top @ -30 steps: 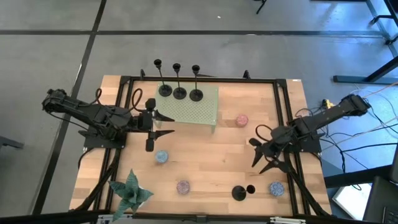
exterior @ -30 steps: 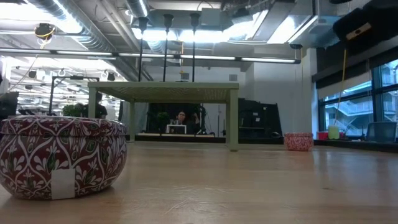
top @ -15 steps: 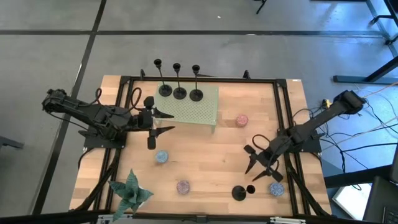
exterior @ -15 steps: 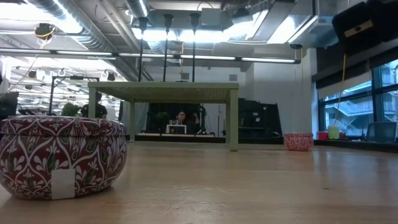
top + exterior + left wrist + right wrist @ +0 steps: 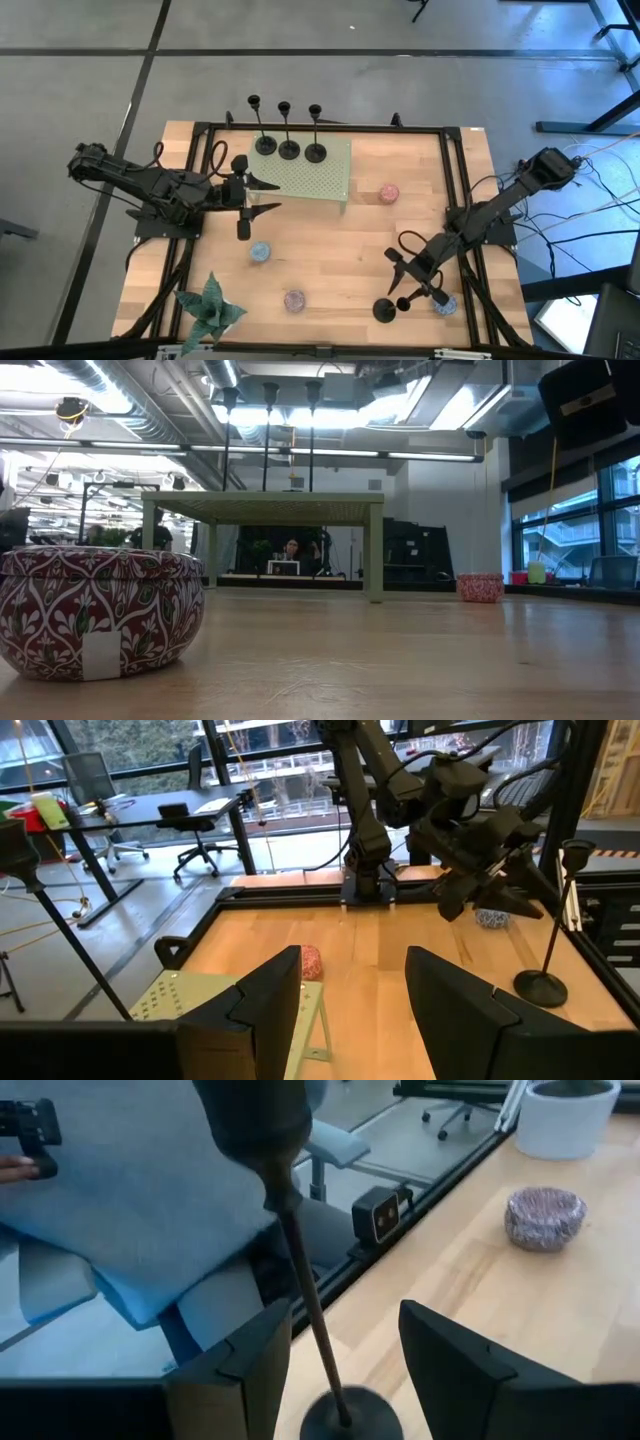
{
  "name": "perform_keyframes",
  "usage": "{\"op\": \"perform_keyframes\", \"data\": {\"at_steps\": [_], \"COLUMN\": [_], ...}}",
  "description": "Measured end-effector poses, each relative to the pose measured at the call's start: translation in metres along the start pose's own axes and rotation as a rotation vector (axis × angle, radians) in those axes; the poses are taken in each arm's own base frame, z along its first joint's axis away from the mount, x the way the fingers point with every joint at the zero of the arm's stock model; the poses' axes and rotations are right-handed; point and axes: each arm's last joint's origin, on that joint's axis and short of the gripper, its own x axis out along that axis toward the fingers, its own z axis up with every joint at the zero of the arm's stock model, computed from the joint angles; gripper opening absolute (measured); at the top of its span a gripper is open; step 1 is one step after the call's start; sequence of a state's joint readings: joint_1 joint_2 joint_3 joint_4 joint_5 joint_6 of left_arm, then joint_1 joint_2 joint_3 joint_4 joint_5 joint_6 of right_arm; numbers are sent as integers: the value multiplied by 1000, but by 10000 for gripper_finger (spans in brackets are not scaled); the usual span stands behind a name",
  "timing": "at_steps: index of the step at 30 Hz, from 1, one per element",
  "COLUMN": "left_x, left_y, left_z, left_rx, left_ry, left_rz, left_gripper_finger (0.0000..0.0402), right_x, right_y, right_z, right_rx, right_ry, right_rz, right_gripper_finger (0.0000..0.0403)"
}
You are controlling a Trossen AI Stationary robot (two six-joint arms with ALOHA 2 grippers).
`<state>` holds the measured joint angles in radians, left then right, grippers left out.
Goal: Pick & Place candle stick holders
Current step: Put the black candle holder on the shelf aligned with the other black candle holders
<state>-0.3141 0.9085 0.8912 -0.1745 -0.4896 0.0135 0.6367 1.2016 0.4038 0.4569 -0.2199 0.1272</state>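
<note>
Hovering my right gripper (image 5: 407,289) with fingers apart around the stem of the fourth candlestick holder (image 5: 385,309), not clamped, near the table's front edge. Three more candlestick holders (image 5: 288,150) stand on the green perforated stand (image 5: 320,178). My left gripper (image 5: 262,197), fingers apart, waits beside that stand.
</note>
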Motion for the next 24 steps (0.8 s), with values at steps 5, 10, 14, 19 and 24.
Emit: {"op": "perform_keyframes", "data": {"at_steps": [5,10,14,19,24], "left_x": [0,0,0,0,0], "left_y": [0,0,0,0,0], "left_z": [0,0,0,0,0], "left_rx": [0,0,0,0,0], "left_ry": [0,0,0,0,1], "left_rz": [0,-1,-4,-12,-12], "left_gripper_finger": [178,178,178,178,178], "right_x": [5,7,7,6,6], "right_y": [-1,-3,-3,-3,-2], "right_z": [3,4,4,7,8], "right_rx": [-8,39,60,113,105], "right_ry": [-64,-85,-91,-120,-133], "right_rz": [-12,-84,-81,-74,-56], "right_gripper_finger": [191,191,191,185,169]}}
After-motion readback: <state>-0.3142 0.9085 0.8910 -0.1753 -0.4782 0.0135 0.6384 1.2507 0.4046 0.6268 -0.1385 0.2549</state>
